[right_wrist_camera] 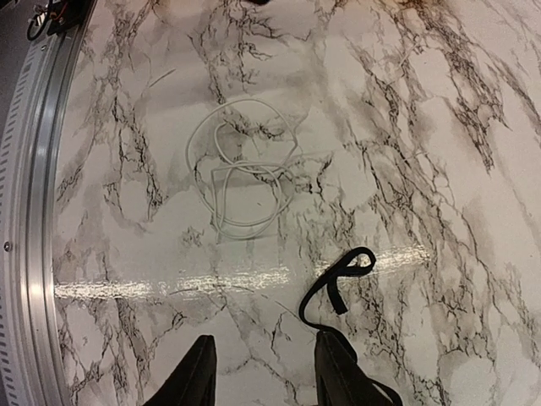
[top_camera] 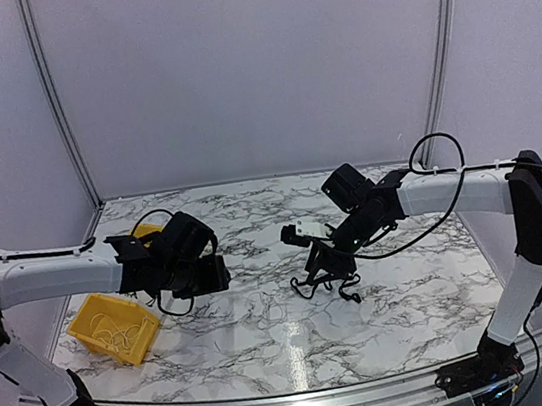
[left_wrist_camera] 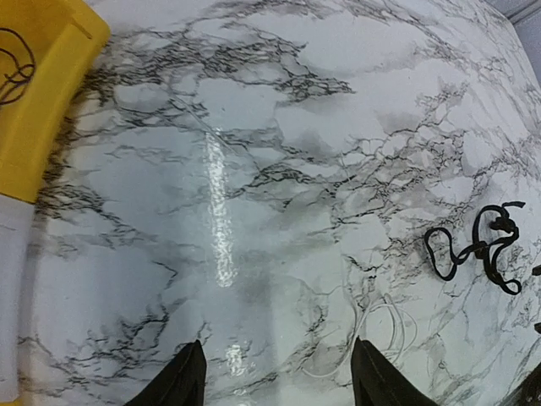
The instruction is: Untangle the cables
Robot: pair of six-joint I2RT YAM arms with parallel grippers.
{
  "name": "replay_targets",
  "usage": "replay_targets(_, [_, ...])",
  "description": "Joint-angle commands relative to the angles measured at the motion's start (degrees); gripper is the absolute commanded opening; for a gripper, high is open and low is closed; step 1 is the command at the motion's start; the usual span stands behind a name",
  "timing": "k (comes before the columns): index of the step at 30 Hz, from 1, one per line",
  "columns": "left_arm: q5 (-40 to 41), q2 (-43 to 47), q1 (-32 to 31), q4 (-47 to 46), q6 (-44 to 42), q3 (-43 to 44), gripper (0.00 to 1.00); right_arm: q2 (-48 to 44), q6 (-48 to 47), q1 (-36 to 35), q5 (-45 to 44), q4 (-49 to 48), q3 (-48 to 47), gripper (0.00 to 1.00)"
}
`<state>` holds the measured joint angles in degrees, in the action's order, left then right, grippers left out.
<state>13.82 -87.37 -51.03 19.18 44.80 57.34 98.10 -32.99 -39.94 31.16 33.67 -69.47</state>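
Black cables (top_camera: 320, 279) lie just ahead and right of the right end effector (right_wrist_camera: 264, 338), which is partly open and empty. The left end effector (left_wrist_camera: 277, 342), partly open and empty, is well apart from them.

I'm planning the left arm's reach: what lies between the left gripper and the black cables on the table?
In the left wrist view, faint loops of thin white wire lie on the marble table between the left gripper and the black cables.
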Motion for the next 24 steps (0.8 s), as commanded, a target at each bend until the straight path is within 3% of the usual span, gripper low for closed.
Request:
replay_targets(1, [-9.67,-6.94,-0.44,-10.72,3.10,1.30,0.59,0.45,0.22,-0.02,-1.35,-1.43,0.13,0.41])
replay_targets(8, [-17.26,-15.62,-0.48,-10.76,5.42,5.37,0.52,0.16,0.17,0.04,-2.13,-1.51,0.43,0.41])
replay_targets(13, [-19.04,-16.54,-0.40,-11.88,5.77,5.52,0.37,0.31,0.11,0.04,-2.33,-1.63,0.39,0.41])
replay_targets(16, [-16.03,-14.33,-0.46,-11.73,6.24,4.52,0.37,0.33,0.15,0.04,-2.37,-1.64,0.39,0.41])
replay_targets(19, [-11.89,-10.45,-0.40,-11.96,7.23,2.50,0.46,0.38,0.25,0.03,-2.43,-1.59,0.31,0.41])
replay_targets(24, [-16.44,-9.06,-0.93,-12.90,6.37,1.11,0.48,0.75,0.28,0.01,-2.29,-1.57,0.26,0.41])
